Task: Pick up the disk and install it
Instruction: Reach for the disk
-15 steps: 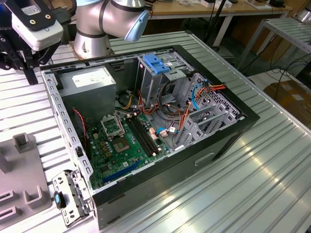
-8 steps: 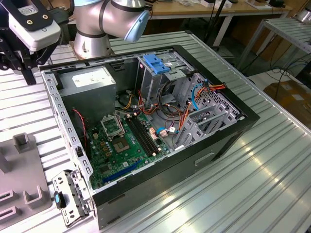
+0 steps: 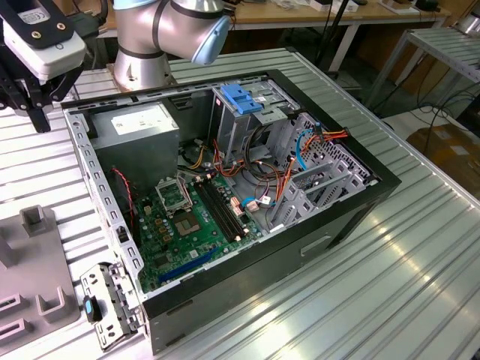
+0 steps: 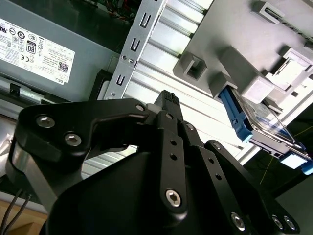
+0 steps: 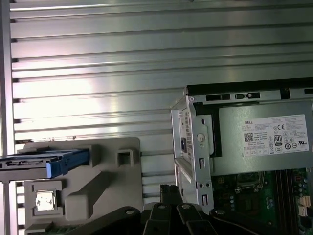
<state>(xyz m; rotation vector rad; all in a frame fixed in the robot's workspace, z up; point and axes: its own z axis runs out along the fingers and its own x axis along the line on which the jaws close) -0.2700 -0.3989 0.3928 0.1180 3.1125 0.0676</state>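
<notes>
Seemingly for easy gripping, the disk (image 5: 49, 164) stands edgewise in a grey holder (image 5: 112, 186) on the desk (image 5: 98, 73). The tool (image 4: 168, 98) hovers apart from it; I cannot tell whether it is open or closed.

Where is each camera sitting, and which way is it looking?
Exterior view: off the arm, looking down into the open computer case on the table; the arm and gripper show.
First wrist view: on the arm, looking down at the disk in its grey holder; gripper parts show.
Second wrist view: on the arm, looking past the gripper at the disk.
Both wrist views share the disk, grey holder and power supply.
</notes>
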